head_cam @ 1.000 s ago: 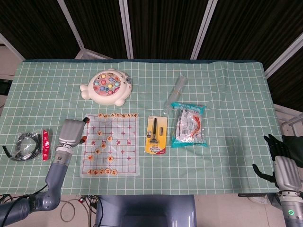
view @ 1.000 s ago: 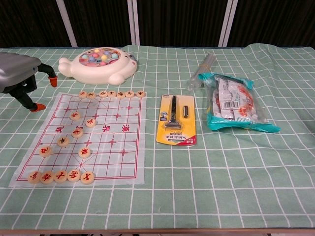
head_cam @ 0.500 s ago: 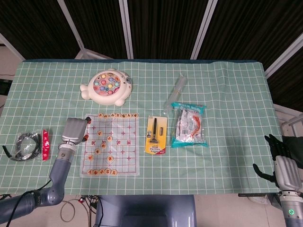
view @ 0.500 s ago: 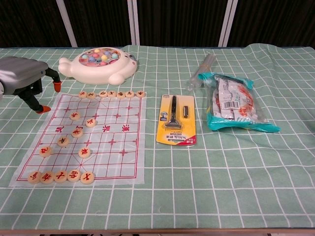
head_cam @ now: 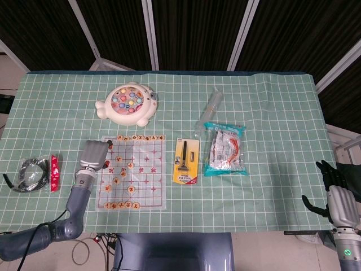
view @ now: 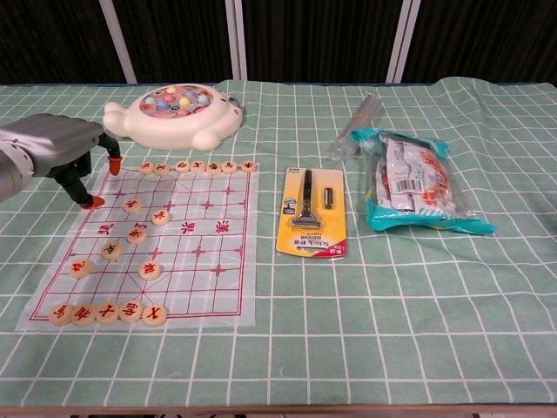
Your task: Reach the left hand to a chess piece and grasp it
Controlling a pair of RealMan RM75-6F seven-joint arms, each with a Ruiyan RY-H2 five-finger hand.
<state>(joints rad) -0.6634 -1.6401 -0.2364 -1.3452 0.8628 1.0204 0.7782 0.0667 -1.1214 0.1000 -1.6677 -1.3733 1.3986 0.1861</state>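
Note:
Round wooden chess pieces lie on a clear sheet printed with a red grid, the chess board [view: 205, 261] [head_cam: 148, 185]. One row of pieces [view: 198, 166] runs along its far edge, another row [view: 106, 313] along the near edge, and several sit scattered in the left half, such as one piece [view: 133, 205]. My left hand [view: 59, 150] [head_cam: 93, 154] hovers over the board's far left corner, fingers apart and pointing down, holding nothing. Its orange fingertips [view: 88, 202] hang just left of that piece. My right hand [head_cam: 340, 200] stays off the table's right front corner, fingers spread.
A cream fishing-game toy [view: 173, 113] stands behind the board. A yellow razor pack [view: 312, 212], a teal snack bag [view: 416, 184] and a clear tube [view: 357, 124] lie to the right. A black cable coil [head_cam: 29, 174] and a red packet [head_cam: 54, 173] sit at far left.
My left hand has moved right, from beside the board to over its far left corner. The right hand has not moved.

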